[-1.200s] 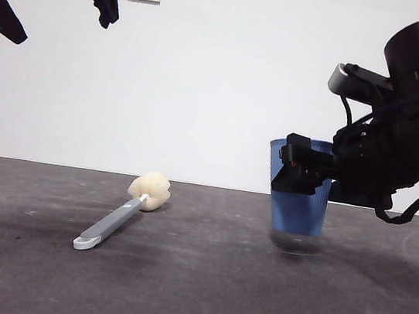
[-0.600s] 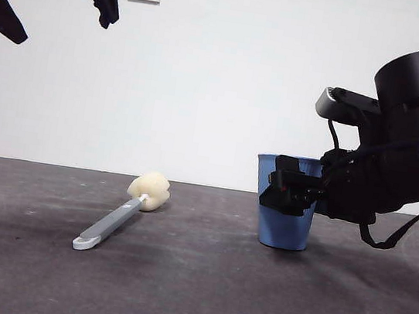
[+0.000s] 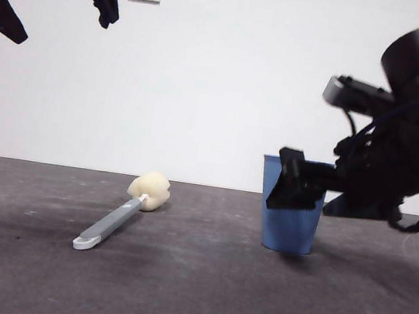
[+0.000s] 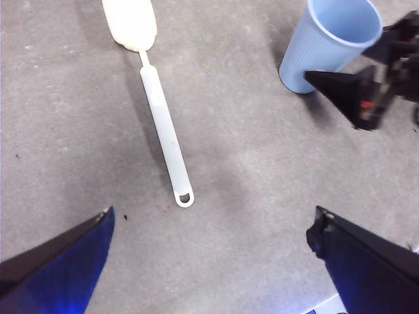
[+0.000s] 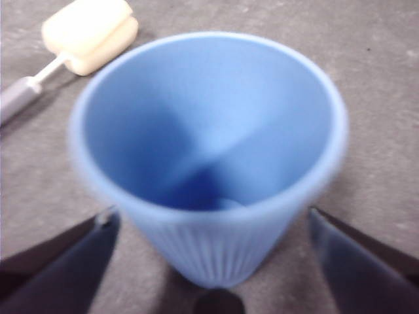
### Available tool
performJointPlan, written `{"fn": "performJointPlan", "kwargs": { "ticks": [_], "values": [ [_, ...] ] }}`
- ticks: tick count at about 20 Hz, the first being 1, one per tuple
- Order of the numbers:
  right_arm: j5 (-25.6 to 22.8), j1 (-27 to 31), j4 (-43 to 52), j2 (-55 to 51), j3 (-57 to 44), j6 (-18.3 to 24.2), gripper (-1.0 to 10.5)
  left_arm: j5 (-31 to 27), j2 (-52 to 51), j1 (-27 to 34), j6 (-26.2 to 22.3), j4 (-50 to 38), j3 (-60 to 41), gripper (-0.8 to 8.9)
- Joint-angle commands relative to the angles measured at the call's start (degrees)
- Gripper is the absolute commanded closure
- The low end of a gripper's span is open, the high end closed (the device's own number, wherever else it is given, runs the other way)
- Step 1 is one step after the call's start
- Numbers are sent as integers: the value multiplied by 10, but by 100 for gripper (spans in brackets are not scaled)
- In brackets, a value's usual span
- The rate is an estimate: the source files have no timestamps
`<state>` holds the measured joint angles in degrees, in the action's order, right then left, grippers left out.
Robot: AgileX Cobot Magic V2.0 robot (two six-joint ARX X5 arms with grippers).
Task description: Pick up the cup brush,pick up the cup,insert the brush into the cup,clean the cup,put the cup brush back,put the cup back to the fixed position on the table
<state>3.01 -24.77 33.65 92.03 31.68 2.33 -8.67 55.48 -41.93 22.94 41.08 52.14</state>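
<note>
Cup (image 5: 209,131) first: sat right between the jaws of the right gripper (image 5: 211,214), one jaw on each side of the ribbed wall. Jaws apart, not clamped afaict. Thin slivers of table (image 3: 190,295) visible between each jaw and the cup in the right wrist view, though that pic is blurry, so not 100% sure. Base down on the table, leaning very slightly in the front view, mouth up and empty.

Moving outward: cup brush (image 4: 160,111) lying flat on the table, well apart from the cup. Sponge head at the end nearer the cup, white looped tip at the end away from it. Long axis pointing roughly from the left gripper (image 4: 213,210) out toward the sponge, loop end almost under that gripper. Left jaws spread wide, holding nothing, hanging high above the table.

So imo: right arm way nearer the cup, left arm nearer the brush, but handle not yet lined up w/ the left gripper for a straight drop.

View diffs: right wrist view gives the jaw-to-wall gaps and the cup's inside, but only the brush's sponge and a bit of handle. Left wrist view gives the whole brush plus the cup from above. Front view gives the cup's base on the table, w/ one right jaw hiding part of the wall.
</note>
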Motion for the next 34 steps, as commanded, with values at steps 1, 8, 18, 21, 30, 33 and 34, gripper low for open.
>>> {"fn": "performJointPlan", "kwargs": {
  "ticks": [1,8,18,21,30,33,34],
  "values": [
    [1,-1,-26,-53,-3,-3,369,-2,0,-1,-7,-3,-3,311],
    [1,-19,-329,-299,2,-68,379,1,0,-1,-23,-2,-3,312],
    [97,-80,-721,-514,77,-180,518,62,0,-1,-111,52,-3,509],
    [159,-80,-744,-521,80,-183,955,63,0,-1,-111,53,-3,821],
    [162,-80,-750,-521,80,-183,946,59,0,-1,-111,58,-3,816],
    [162,-80,-750,-521,80,-183,946,59,0,-1,-111,54,-3,816],
    [162,-80,-750,-521,80,-183,946,59,0,-1,-111,51,-3,816]
  ]
}}
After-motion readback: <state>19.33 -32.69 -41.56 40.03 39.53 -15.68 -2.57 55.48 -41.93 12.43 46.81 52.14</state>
